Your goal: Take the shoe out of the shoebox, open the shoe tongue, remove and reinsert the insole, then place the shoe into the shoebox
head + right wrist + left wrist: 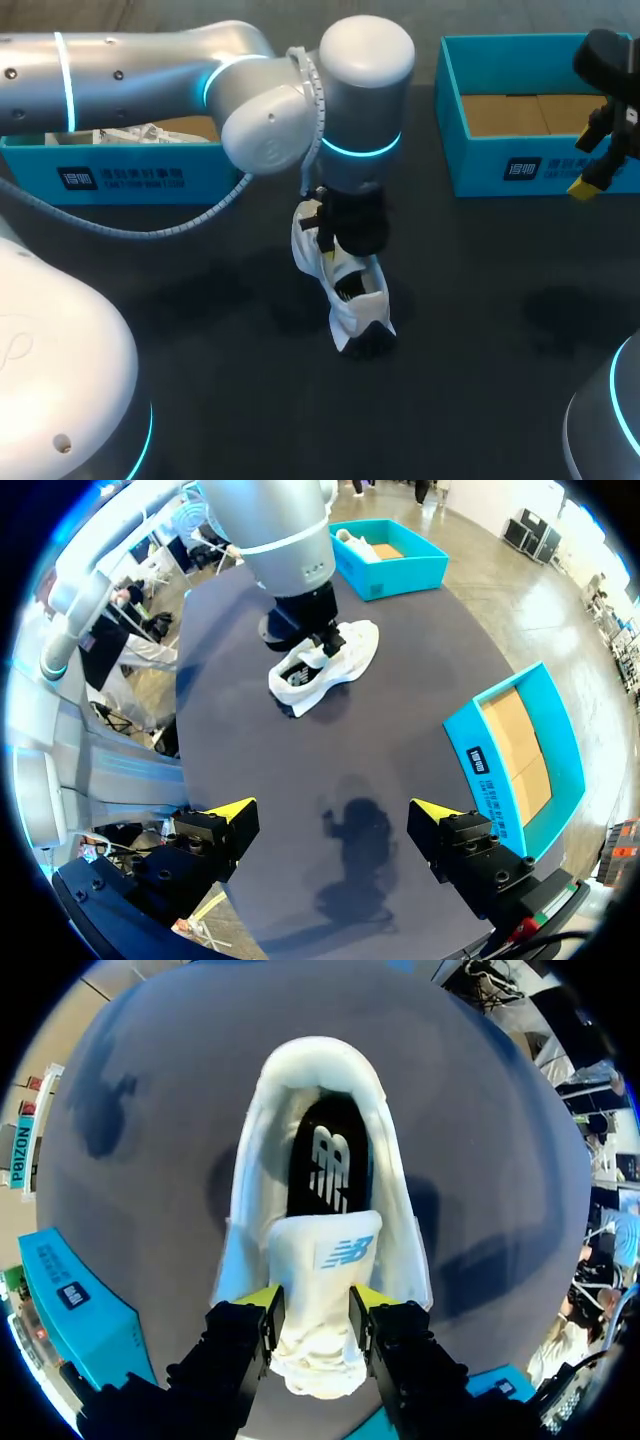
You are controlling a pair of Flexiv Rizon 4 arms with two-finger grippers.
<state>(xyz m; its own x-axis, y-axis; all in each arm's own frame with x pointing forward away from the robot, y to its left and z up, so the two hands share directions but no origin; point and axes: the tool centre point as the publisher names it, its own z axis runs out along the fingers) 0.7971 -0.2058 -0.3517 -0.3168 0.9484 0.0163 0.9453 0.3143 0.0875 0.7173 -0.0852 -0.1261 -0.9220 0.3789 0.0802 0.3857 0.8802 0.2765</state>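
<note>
Two blue boxes stand at the table's far edge. The left box, in the head view's upper left, is largely covered by the left arm, and only a scrap of something white shows inside. The right box, upper right, shows a bare cardboard floor, with one corner cut off by the right gripper. The white shoe lies on the table at mid-frame, outside both boxes, its upper end hidden under the left wrist. From the wrist, the left gripper is clamped on the tongue, a yellow tip on each side. Beyond the tongue the black insole sits in the open shoe, and the toe is out of sight beneath the fingers. The right gripper's fingers stand wide apart over bare table, holding nothing.
</note>
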